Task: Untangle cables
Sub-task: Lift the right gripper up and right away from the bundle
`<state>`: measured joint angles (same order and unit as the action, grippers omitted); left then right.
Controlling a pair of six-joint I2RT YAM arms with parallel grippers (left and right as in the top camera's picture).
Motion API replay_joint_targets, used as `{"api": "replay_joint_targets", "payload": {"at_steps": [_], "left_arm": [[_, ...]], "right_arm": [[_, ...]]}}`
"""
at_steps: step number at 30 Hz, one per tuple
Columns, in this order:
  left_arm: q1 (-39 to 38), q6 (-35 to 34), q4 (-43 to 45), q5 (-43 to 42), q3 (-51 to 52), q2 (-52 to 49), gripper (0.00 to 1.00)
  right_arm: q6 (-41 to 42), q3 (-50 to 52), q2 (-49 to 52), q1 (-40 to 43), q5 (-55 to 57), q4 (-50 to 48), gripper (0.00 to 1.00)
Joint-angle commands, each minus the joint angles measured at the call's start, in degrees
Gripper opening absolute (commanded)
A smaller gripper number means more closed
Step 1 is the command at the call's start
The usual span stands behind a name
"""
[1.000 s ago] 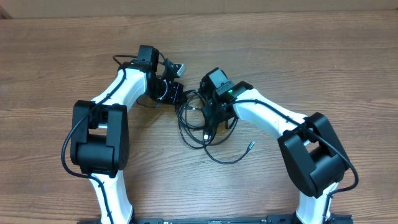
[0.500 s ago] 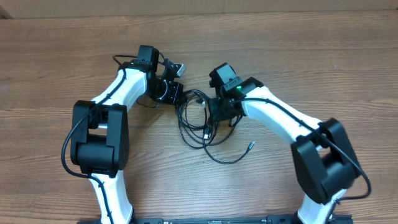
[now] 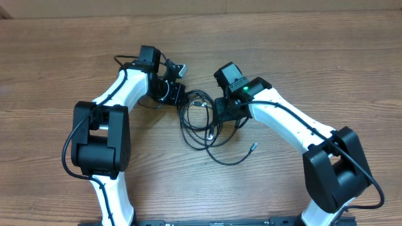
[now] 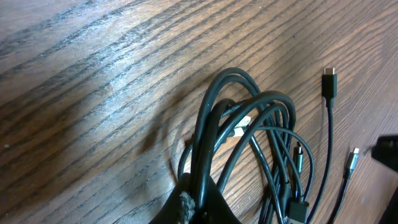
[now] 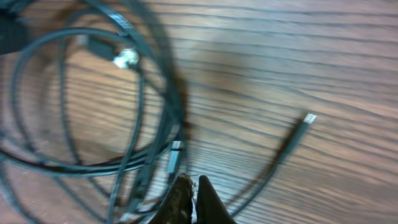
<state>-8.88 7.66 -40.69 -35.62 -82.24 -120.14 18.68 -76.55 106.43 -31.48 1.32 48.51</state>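
The cables lie as a tangle of thin black loops on the wooden table between my two arms. My left gripper is at the tangle's upper left edge. In the left wrist view it is shut on several strands of the cables, and silver plug tips lie to the right. My right gripper hovers over the tangle's right side. The blurred right wrist view shows it shut just below a silver plug, the loops running past on the left. I see no cord between its fingers.
One long strand sweeps out to the lower right and ends in a loose plug tip. Bare wooden tabletop surrounds the tangle. Both arm bases stand at the near edge.
My right arm has swung to the right and slightly away, its gripper shifting toward the tangle's right edge. The left arm and the cables stay almost where they were.
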Motion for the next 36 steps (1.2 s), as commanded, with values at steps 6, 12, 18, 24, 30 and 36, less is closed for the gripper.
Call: {"api": "replay_joint_targets", "payload": {"at_steps": [6, 12, 18, 24, 30, 36], "left_arm": [[0.2, 0.9, 0.2, -1.5, -0.8, -0.7, 0.06], [0.2, 0.9, 0.2, -1.5, -0.8, -0.7, 0.06], [0.2, 0.9, 0.2, -1.5, -0.8, -0.7, 0.06], [0.2, 0.9, 0.2, -1.5, -0.8, -0.7, 0.06], [0.2, 0.9, 0.2, -1.5, -0.8, -0.7, 0.06], [0.2, 0.9, 0.2, -1.5, -0.8, -0.7, 0.06]], "right_arm": [[12.0, -1.2, -1.3, 0.1, 16.4, 5.3, 0.04], [21.6, -1.2, -1.3, 0.1, 18.1, 8.5, 0.04], [27.2, -0.9, -1.3, -0.1, 9.7, 8.9, 0.04], [27.9, -0.7, -1.3, 0.0, 2.4, 8.9, 0.04], [32.0, -0.7, -1.3, 0.0, -3.7, 8.9, 0.04], [36.9, -0.7, -1.3, -0.1, -6.2, 10.1, 0.04]]}}
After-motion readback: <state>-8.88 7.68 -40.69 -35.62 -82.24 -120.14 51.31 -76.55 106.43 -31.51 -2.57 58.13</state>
